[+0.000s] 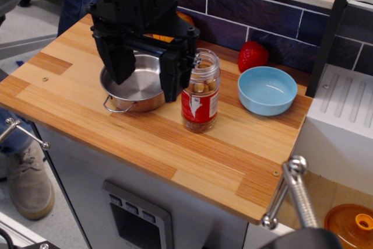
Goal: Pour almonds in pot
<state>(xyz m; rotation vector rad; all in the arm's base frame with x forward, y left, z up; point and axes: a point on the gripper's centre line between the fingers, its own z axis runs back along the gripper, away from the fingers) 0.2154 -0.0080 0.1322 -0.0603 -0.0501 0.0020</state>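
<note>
The almonds (200, 86) fill a clear jar with a red label (200, 93), which stands upright and open-topped on the wooden counter. The pot (139, 104), a shallow shiny steel pan with loop handles, sits just left of the jar. My black gripper (145, 88) hangs over the pot with its two fingers spread wide, open and empty. Its right finger (172, 77) is close beside the jar's left side; I cannot tell whether it touches. The arm hides the back of the pot.
A light blue bowl (267, 90) sits right of the jar, with a red strawberry (252, 56) behind it. An orange pumpkin (185, 18) peeks out behind the arm. A white rack (344, 109) lies past the counter's right edge. Purple tiled wall at the back.
</note>
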